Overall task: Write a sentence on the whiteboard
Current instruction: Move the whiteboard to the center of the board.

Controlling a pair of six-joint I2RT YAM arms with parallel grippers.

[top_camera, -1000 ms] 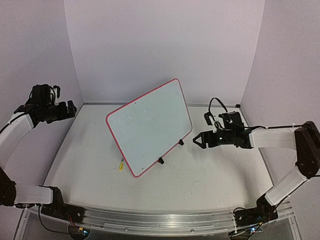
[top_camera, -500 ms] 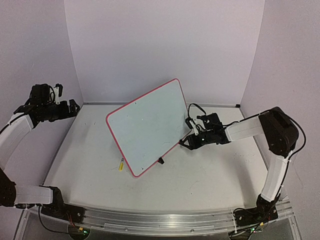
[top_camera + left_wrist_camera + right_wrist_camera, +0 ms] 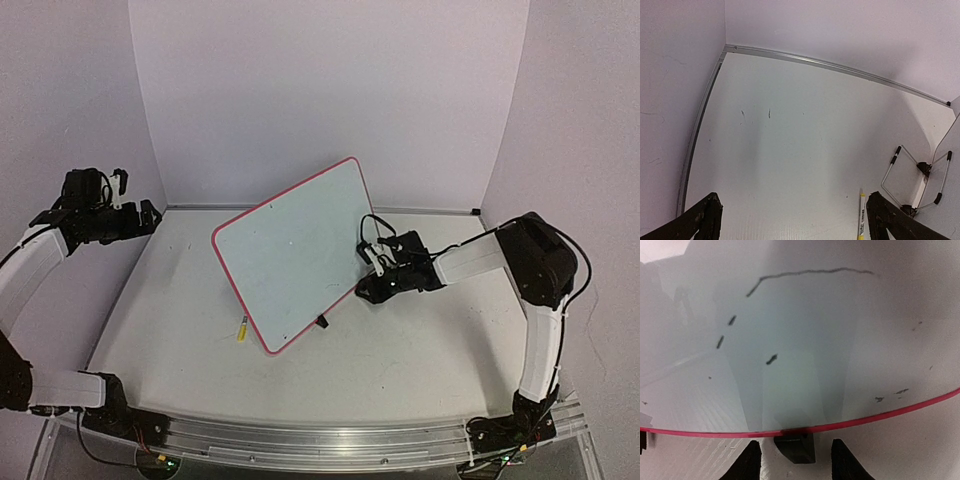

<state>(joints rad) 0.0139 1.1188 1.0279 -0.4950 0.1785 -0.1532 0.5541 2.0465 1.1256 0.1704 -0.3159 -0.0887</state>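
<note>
The right gripper [image 3: 365, 288] had moved across the desk [image 3: 400, 350] to the lower right edge of the whiteboard [image 3: 295, 255]. Its jaws were narrowing around the black foot [image 3: 795, 447], not yet touching. The whiteboard stood tilted mid-desk. The left gripper [image 3: 143, 216] hung wide open, empty. Probably the whiteboard was being positioned first; writing had not begun.

There is one whiteboard [image 3: 295, 250], with two black clip feet: both at its lower right edge [image 3: 795, 447]. One yellow marker [image 3: 243, 330] lies to its near left, and one wire stand [image 3: 925, 168] is behind it. There are two grippers, the left gripper [image 3: 143, 216] and the right gripper [image 3: 363, 291].
</note>
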